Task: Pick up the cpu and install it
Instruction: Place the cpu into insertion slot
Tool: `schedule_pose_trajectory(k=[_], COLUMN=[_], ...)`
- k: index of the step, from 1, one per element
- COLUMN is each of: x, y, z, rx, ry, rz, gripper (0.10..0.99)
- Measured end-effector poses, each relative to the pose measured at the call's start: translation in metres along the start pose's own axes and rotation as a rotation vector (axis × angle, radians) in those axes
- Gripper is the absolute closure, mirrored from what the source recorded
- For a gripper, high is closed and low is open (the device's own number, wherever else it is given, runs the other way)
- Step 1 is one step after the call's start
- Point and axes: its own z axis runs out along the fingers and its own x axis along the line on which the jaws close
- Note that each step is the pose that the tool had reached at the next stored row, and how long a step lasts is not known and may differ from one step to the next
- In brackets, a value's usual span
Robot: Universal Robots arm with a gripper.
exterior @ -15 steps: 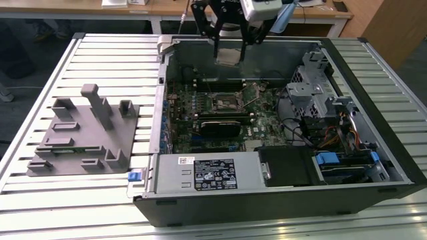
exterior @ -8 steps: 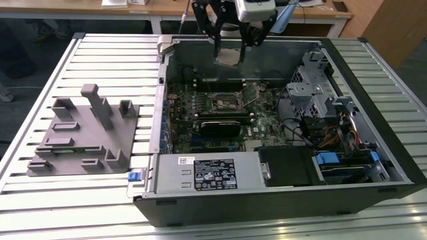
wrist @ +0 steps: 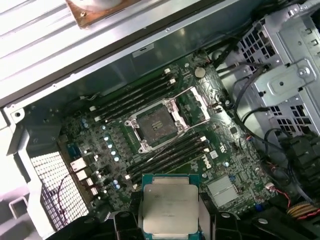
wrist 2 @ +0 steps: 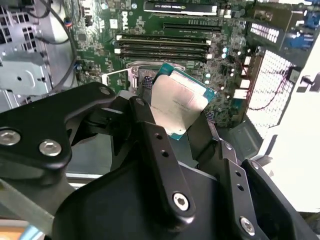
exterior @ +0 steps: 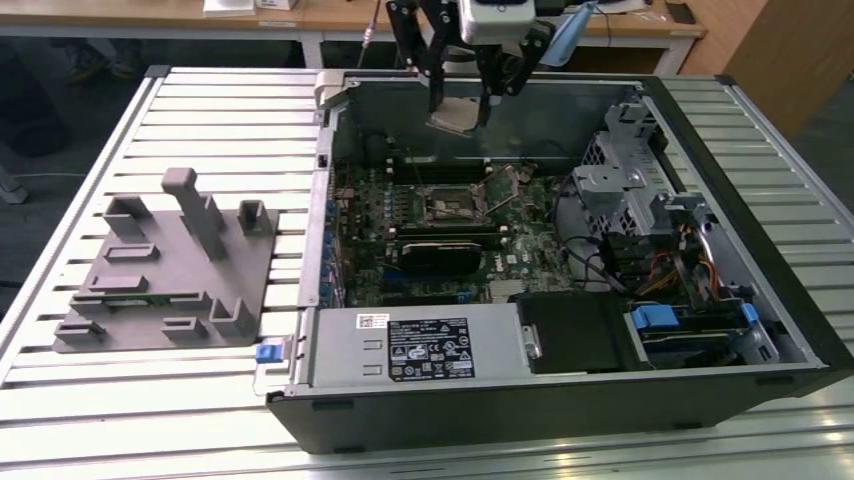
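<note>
Above the case at its 12 o'clock wall in the exterior view, the gripper grips the cpu, tilted; the open socket lies toward 6 o'clock.

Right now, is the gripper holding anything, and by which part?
Yes. The gripper holds the cpu, clamped by two opposite side edges, with its metal top uncovered.
</note>
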Motion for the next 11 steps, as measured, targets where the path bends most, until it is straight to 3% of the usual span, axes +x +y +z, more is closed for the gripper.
schedule_pose_trajectory(k=[11], x=[0.0003], y=[0.0005], z=[0.0010], rx=[0.002], ry=[-0.0069], rz=[0.168], gripper=[0.553])
